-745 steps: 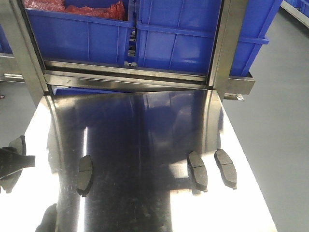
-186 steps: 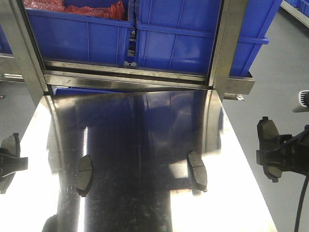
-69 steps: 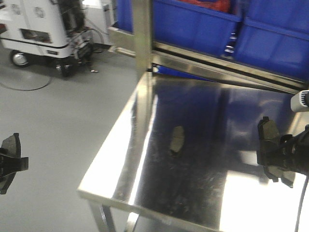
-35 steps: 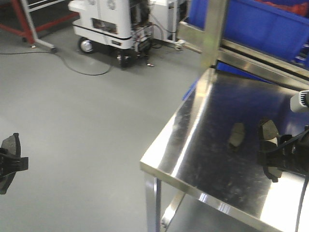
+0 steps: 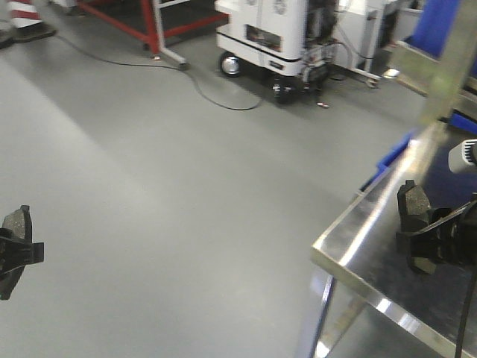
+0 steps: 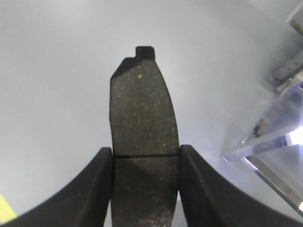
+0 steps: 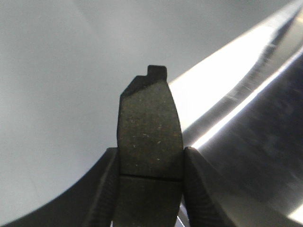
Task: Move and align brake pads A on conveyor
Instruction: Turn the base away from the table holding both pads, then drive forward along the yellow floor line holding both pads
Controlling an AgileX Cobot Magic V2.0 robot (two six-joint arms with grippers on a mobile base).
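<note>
Currently each arm holds one pad in the air. The left gripper (image 6: 145, 158) has its black jaws clamped on the long sides of the first brake pad (image 6: 142, 109), which shows its gritty face and centre groove, with its tab end pointing away, above the grey floor (image 5: 149, 186). The right gripper (image 7: 150, 161) is clamped the same way on the second brake pad (image 7: 149, 118), over the edge of the shiny steel table (image 5: 356, 246). A white wheeled machine (image 5: 272, 33) stands in the background
</note>
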